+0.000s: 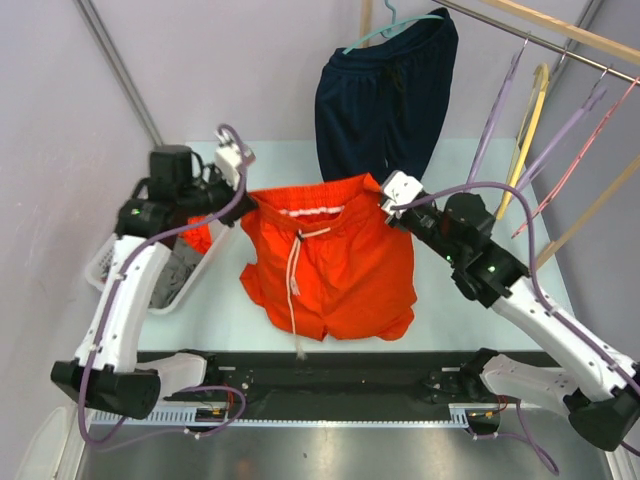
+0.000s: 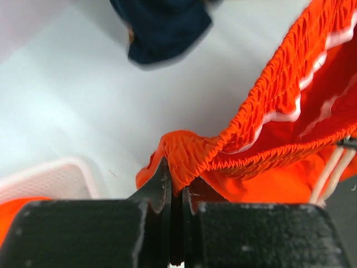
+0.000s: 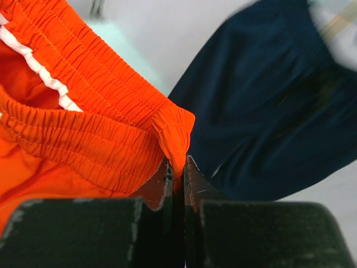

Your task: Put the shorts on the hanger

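While the shorts point(image 1: 335, 255) are held up by their waistband between the two arms, the legs are left to hang down, and the lower hems are seen against the table point(image 1: 215, 325); whether they touch it cannot be told. The left pincer point(image 1: 246, 196) is clamped on the left corner of the gathered waistband. In the left wrist view the fold of orange elastic point(image 2: 187, 148) is seen pinched between the closed fingers of this pincer point(image 2: 175, 181). The right pincer point(image 1: 384, 202) is likewise clamped on the opposite corner. In the right wrist view a tab of waistband point(image 3: 175, 134) is gripped between the fingers of the pincer point(image 3: 177, 167), which are pressed together. The waistband is stretched fairly level and opened a little, so that the white inner trim is shown. The white drawstring point(image 1: 294, 270) is left dangling down the front.

The hanger point(image 1: 496, 118) is hung from the metal rail point(image 1: 540, 38) at the upper right, well apart from the shorts and untouched by either pincer. Beside it a yellow hanger point(image 1: 536, 110), a second lavender hanger point(image 1: 568, 128) and a pink hanger point(image 1: 592, 150) are hung. The navy shorts point(image 1: 385, 95) are suspended on a teal hanger point(image 1: 395, 25) just behind the orange pair. A white basket point(image 1: 150, 290), with grey and orange items in it, is placed at the left of the table.
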Tool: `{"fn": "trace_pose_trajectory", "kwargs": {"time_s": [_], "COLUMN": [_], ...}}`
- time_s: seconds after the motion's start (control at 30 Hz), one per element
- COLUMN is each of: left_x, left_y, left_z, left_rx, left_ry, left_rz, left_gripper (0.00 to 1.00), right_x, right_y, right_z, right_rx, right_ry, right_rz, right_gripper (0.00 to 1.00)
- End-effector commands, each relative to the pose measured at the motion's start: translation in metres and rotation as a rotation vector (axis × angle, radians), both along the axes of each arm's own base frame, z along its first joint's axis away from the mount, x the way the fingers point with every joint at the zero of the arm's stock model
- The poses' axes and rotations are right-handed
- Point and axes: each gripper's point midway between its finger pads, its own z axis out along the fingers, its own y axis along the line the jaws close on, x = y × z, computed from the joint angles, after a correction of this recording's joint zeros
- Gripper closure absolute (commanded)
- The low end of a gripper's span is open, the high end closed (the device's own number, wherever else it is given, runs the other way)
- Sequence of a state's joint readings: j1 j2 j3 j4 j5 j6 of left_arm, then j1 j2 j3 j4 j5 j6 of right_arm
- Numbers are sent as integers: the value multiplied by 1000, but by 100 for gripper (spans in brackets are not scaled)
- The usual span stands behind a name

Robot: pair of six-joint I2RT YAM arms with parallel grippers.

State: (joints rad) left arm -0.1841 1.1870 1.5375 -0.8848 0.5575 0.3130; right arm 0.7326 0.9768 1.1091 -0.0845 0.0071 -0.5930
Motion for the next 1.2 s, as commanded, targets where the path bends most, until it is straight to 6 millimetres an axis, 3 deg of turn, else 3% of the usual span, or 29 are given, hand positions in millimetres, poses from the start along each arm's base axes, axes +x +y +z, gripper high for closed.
{"fn": "trace_pose_trajectory", "kwargs": {"time_s": [0.0, 0.1, 0.13, 0.17, 0.2, 0.23, 0.27, 0.33, 0.4, 0.53, 0.67, 0.7, 0.8, 0.83, 0.87, 0.9, 0.93, 1.03, 1.07, 1.1, 1.13, 1.17], "left_x": [-2, -12, -29, -34, -41, -55, -60, -72, -77, -85, -94, -95, -98, -99, -100, -97, -97, -87, -81, -74, -69, -61], "left_y": [4, 4, 1, 3, 1, -4, -5, -5, -3, -4, -8, -10, -19, -22, -25, -28, -30, -43, -48, -55, -58, -64], "left_z": [-72, -117, -156, -175, -193, -222, -237, -265, -287, -303, -285, -267, -221, -202, -188, -161, -145, -84, -73, -44, -32, -27], "left_rx": [128, 187, 224, 263, 290, 323, 346, 358, 385, 410, 413, 399, 332, 304, 279, 248, 225, 130, 105, 51, 28, 13], "left_ry": [-6, -6, 44, 56, 71, 97, 113, 181, 251, 318, 306, 272, 198, 152, 132, 95, 69, -23, -27, -76, -93, -86], "left_rz": [-54, -86, -122, -122, -139, -177, -189, -187, -190, -236, -332, -350, -377, -374, -376, -362, -359, -333, -328, -312, -302, -301], "left_gripper": [100, 100, 100, 100, 100, 99, 100, 97, 93, 86, 59, 55, 34, 29, 25, 23, 22, 19, 17, 16, 15, 15], "right_x": [7, -7, -18, -24, -29, -37, -47, -60, -74, -89, -100, -101, -118, -122, -127, -139, -146, -161, -167, -170, -169, -170], "right_y": [6, 10, 6, 6, 7, 6, 5, 5, 2, -3, -9, -6, -7, -6, -6, -6, -7, -9, -13, -13, -9, -12], "right_z": [-45, -91, -127, -145, -153, -163, -197, -215, -250, -270, -255, -232, -203, -173, -159, -161, -126, -100, -79, -64, -57, -31], "right_rx": [35, -13, -56, -96, -104, -124, -177, -206, -273, -320, -352, -334, -331, -302, -297, -335, -306, -298, -265, -234, -220, -153], "right_ry": [69, 85, 101, 80, 52, 42, 65, 49, 80, 108, 104, 69, 72, 45, 40, 77, 30, 78, 93, 99, 119, 113], "right_rz": [70, 131, 153, 175, 200, 226, 265, 304, 345, 383, 402, 411, 448, 453, 456, 495, 507, 521, 521, 521, 515, 506], "right_gripper": [100, 100, 100, 98, 94, 93, 90, 83, 82, 74, 47, 36, 17, 14, 12, 7, 5, 4, 3, 3, 3, 3]}}
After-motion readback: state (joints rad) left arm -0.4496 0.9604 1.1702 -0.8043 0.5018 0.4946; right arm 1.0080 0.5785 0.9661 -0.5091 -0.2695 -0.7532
